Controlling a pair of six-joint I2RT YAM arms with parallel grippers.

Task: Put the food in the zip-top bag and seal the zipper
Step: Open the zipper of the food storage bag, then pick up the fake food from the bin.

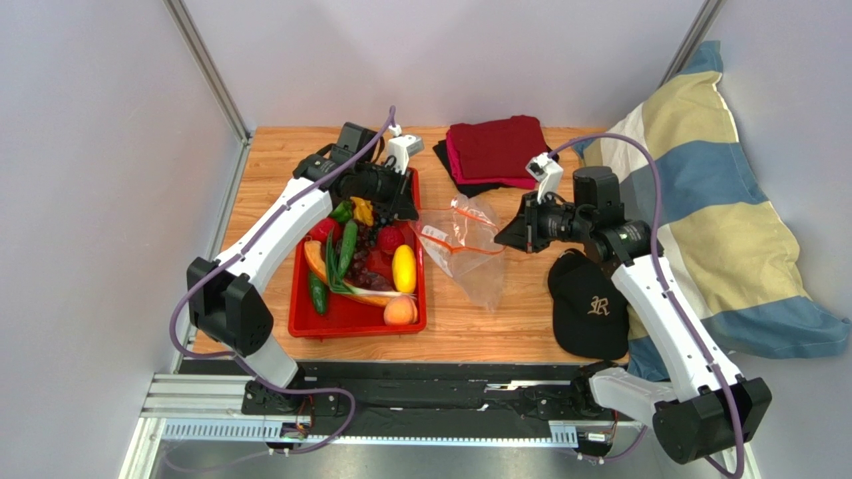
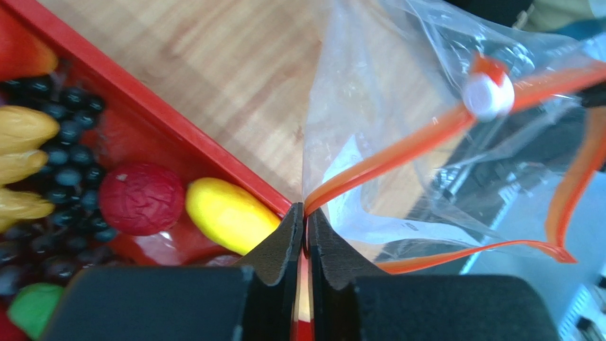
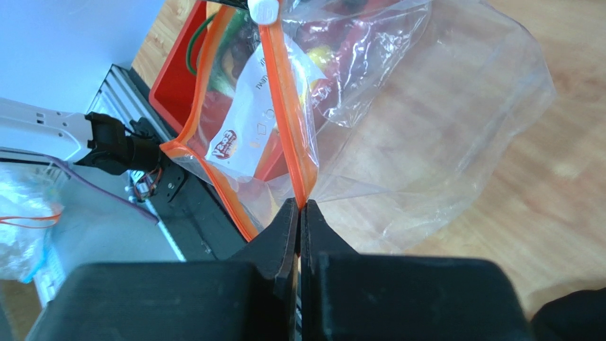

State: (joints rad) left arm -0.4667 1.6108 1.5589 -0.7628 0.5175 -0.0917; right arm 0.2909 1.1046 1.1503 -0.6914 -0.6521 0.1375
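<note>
Pinching opposite sides of the zipper (image 2: 398,150), left gripper (image 2: 306,213) and right gripper (image 3: 301,207) stretch the bag (image 1: 480,269); food (image 1: 403,267) lies toward the left edge, nearer the left gripper.

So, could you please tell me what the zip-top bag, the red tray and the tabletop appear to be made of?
Zip-top bag: thin clear plastic film, glossy; it creases and shows the wood through.
Red tray: probably moulded plastic, smooth, with a slight sheen.
Tabletop: wood or wood-look laminate, matte, with visible grain.

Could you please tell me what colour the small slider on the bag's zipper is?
The slider is white, on the orange-red zipper; clearest in the left wrist view.
</note>
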